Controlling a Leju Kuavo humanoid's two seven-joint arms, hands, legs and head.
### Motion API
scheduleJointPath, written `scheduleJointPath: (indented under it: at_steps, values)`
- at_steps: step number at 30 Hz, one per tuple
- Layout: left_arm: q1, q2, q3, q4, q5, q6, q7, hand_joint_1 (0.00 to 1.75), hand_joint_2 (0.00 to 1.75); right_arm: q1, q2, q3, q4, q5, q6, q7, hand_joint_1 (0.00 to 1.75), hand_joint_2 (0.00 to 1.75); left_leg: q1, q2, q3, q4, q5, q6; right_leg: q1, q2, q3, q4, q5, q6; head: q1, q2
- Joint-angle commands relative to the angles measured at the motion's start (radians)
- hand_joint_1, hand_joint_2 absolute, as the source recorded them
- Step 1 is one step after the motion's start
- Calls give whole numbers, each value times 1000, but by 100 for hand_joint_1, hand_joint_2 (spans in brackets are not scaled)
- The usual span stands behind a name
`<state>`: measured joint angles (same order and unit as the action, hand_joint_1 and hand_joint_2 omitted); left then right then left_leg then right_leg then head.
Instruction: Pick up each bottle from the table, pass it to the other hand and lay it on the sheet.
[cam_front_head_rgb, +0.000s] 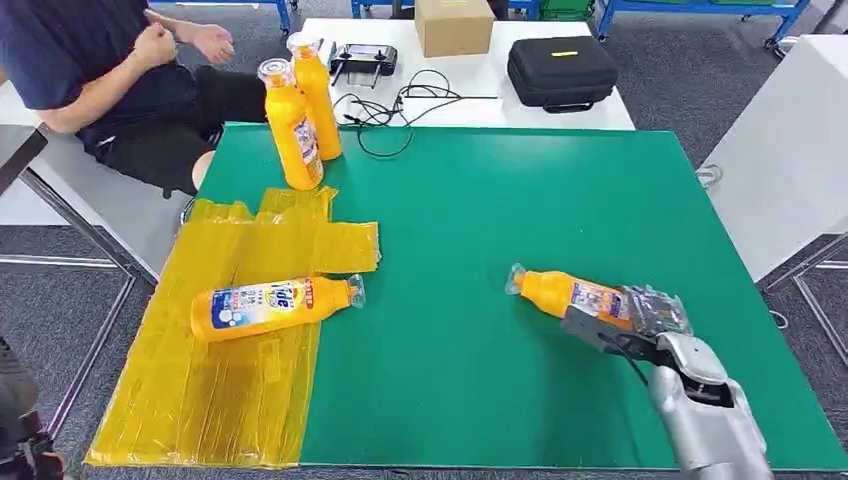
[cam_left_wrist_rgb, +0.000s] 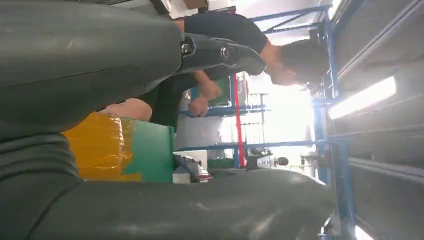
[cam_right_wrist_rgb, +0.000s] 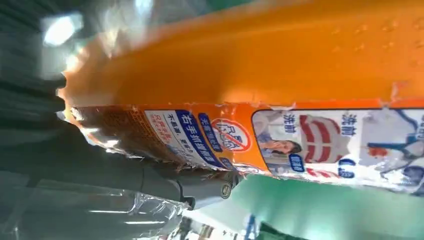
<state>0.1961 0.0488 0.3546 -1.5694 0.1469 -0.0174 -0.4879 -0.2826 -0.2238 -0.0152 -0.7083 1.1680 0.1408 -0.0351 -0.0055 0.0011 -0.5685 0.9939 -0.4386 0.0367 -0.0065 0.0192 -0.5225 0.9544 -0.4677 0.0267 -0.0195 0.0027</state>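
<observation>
Orange bottle (cam_front_head_rgb: 572, 294) lies on its side on the green table (cam_front_head_rgb: 500, 200), right hand (cam_front_head_rgb: 640, 335) gripping its base end. Left hand (cam_left_wrist_rgb: 220, 52) holds nothing, fingers apart. The crinkled, slick wrap may let the bottle slip or roll when lifted.

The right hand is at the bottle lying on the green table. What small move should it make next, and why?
Probably lift it slightly. The right hand has its fingers around the base of the lying bottle, which seems to rest on the green table. It must clear the surface before any handover towards the yellow sheet.
</observation>
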Motion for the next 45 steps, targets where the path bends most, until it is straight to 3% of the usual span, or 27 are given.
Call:
scheduleJointPath:
  at_steps: [1, 2, 3, 4, 8, 10, 11, 13, 20, 23, 26, 28, 31, 36, 41, 45]
  values:
    - [-37, -121, 334, 40, 10, -196, 69, 0, 175, -329, 237, 165, 206, -159, -42, -106, 175, 175, 1, 10, 3, -2, 0, -4, 2, 8, 0, -1, 3, -3, 0, 0]
    - [-33, -130, 351, 30, 9, -222, 79, 0, 175, -347, 254, 173, 206, -184, -47, -93, 175, 175, 1, 8, 0, 0, 1, -4, 3, 6, -3, 1, 3, -3, 0, 0]
    - [-28, -159, 388, 7, 41, -269, 106, 0, 175, -367, 293, 176, 185, -235, -82, -158, 175, 175, 1, 12, 0, 0, 0, -5, 3, 11, -5, 2, 3, -4, 0, 0]
    - [-18, -200, 427, -37, 75, -324, 134, 0, 175, -389, 345, 185, 156, -298, -72, -190, 175, 175, 1, 7, -2, 0, 2, -5, 2, 7, -4, 3, 3, -3, 0, 0]
    - [-21, -217, 445, -50, 69, -341, 144, 0, 175, -391, 354, 208, 139, -316, -67, -162, 175, 175, 1, 5, -2, 0, 2, -6, 2, 5, -5, 3, 2, -3, 0, 0]
    - [-27, -247, 446, -80, 72, -394, 155, 0, 175, -376, 394, 228, 57, -441, -35, -248, 175, 175, 2, 7, -2, 0, 2, -7, 2, 7, -4, 3, 2, -3, 0, 0]
    - [-24, -295, 357, -141, 47, -389, 156, 0, 175, -323, 423, 396, -102, -592, -25, -197, 175, 175, 3, 9, -2, 2, 0, -7, 4, 9, -5, 5, 1, -3, 0, 0]
    - [-11, -300, 251, -147, 41, -364, 140, 0, 175, -294, 426, 477, -155, -659, -48, -189, 175, 175, 4, -4, -3, 1, 2, -7, 3, -3, -3, 3, -1, -3, 0, 0]
    - [8, -269, 191, -143, 52, -315, 121, 0, 175, -290, 400, 527, -165, -706, -74, -180, 175, 175, 3, -9, -5, 0, 4, -6, 3, -8, -4, 2, 0, -3, 0, 0]
    - [-5, -270, 95, -129, 53, -321, 130, 0, 175, -260, 413, 546, -192, -742, -84, -182, 175, 175, 3, -9, -4, -1, 3, -7, 3, -8, -2, 1, 0, -3, 0, 0]
    - [-35, -250, -72, -94, 38, -247, 127, 0, 175, -245, 441, 568, -182, -760, -141, -149, 175, 175, 3, -12, -6, -1, 4, -6, 2, -11, -3, 2, 0, -3, 0, 0]
    - [-113, -207, -277, -11, 38, -152, 131, 0, 175, -221, 432, 560, -195, -765, -190, -115, 175, 175, 3, -15, -4, -1, 4, -7, 3, -15, 0, 0, -1, -3, 0, 0]
    - [-219, -185, -453, 133, 36, -110, 124, 0, 175, -155, 410, 522, -262, -753, -226, -69, 175, 175, 3, -25, -4, -2, 7, -7, 2, -24, -1, -1, -1, -3, 0, 0]
    - [-283, -182, -546, 196, 66, -99, 116, 0, 175, -97, 419, 501, -313, -715, -244, -19, 175, 175, 3, -26, -3, -2, 7, -6, 2, -25, 3, -2, 0, -2, 0, 0]
    - [-284, -184, -573, 179, 81, -104, 132, 0, 175, -120, 441, 500, -287, -701, -246, 1, 175, 175, 0, -16, -6, 0, 5, -4, 1, -14, -4, 2, 1, -2, 0, 0]
    - [-300, -191, -602, 195, 87, -110, 137, 0, 175, -138, 457, 497, -271, -688, -250, 15, 175, 175, 1, -15, -4, -1, 5, -6, 1, -15, -1, 1, 0, -3, 0, 0]
